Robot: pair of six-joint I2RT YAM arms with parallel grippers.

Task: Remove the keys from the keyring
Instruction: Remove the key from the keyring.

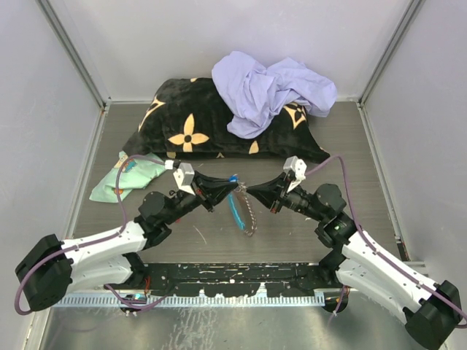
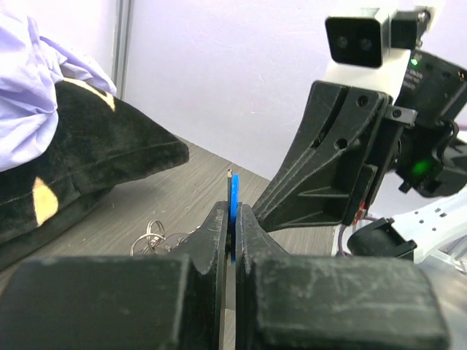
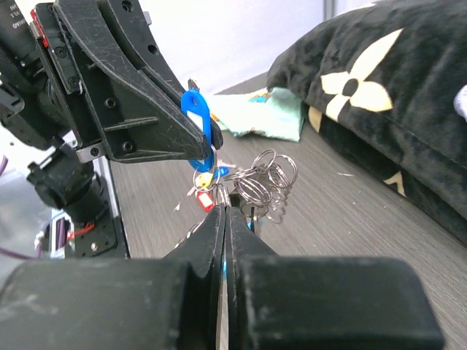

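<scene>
Mid-surface: left hand point(image 2: 232, 213) clamped on the blue-tagged key point(image 2: 233, 194); right hand point(image 3: 225, 213) closed tight, apparently pinching the keyring point(image 1: 250, 216). Its chain hangs between both hands, off the surface point(image 1: 292, 235), with other keys point(image 3: 206, 188) bunched on top. A black pillow point(image 1: 186, 120) lies behind.

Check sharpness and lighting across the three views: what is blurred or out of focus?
Top external view: even, soft light, faint shadows, keyring small but sharp. Left wrist view: the left end effector is soft up close, the blue key tag it pinches crisp. Right wrist view: right end effector blurred near the lens, split rings in focus.
</scene>
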